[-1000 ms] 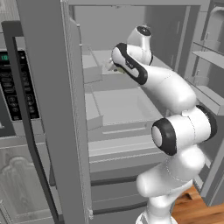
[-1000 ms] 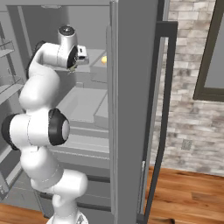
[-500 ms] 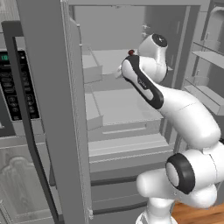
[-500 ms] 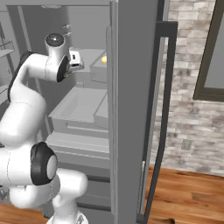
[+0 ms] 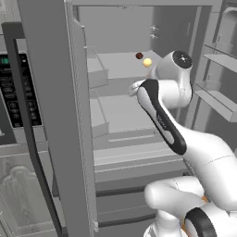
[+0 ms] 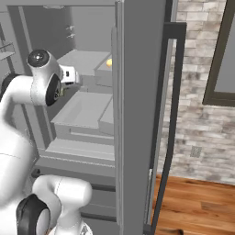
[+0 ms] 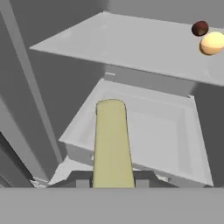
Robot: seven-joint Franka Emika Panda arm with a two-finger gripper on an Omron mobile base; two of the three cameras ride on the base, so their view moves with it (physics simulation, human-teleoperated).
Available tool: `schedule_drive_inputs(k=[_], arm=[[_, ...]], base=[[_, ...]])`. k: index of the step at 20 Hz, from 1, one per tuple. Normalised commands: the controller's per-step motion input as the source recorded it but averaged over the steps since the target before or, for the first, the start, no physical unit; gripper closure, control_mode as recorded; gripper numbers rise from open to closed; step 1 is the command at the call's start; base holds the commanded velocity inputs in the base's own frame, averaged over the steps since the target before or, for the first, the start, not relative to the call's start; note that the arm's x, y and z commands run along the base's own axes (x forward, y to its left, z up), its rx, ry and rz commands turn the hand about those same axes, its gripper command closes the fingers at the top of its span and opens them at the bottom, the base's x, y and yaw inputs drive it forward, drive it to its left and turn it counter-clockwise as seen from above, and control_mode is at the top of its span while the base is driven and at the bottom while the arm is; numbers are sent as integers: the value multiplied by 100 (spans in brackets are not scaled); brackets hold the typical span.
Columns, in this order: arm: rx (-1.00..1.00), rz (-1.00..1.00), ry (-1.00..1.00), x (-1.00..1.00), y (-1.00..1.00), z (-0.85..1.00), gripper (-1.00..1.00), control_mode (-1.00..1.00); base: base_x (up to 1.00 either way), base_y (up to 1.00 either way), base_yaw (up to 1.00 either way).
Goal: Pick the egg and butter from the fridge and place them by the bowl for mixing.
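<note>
Butter (image 7: pixel 112 144) clamped in the closed gripper (image 7: pixel 111 181), above a fridge (image 5: pixel 55 115) bin. Egg (image 7: pixel 212 43) sits on the upper shelf (image 7: pixel 131 43) beside a dark ball (image 7: pixel 200 28).

Fridge (image 5: pixel 51 92): matt grey casing, like painted metal; pale grey inner shelves (image 7: pixel 131 43) smooth and plastic-looking, without sheen.
Butter (image 7: pixel 113 144): olive-yellow stick, flat matt, even surface.
Egg (image 7: pixel 212 43): yellow-orange, smooth, softly glossy.
Dark red-brown ball (image 7: pixel 200 28): smooth, faint highlight.
Floor (image 6: pixel 197 206): warm varnished wood planks.
Wall (image 6: pixel 197 69): rough grey-brown brick.
</note>
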Motion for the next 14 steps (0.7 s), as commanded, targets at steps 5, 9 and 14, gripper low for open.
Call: schedule_drive_inputs(k=[5,9,14], arm=[[7,-17,0,-70,-14,-1,100,-100],[13,-17,0,-56,-17,-13,100,-100],[7,-7,1,-35,-10,-12,100,-100]], base=[[0,0,0],[0,0,0],[0,0,0]])
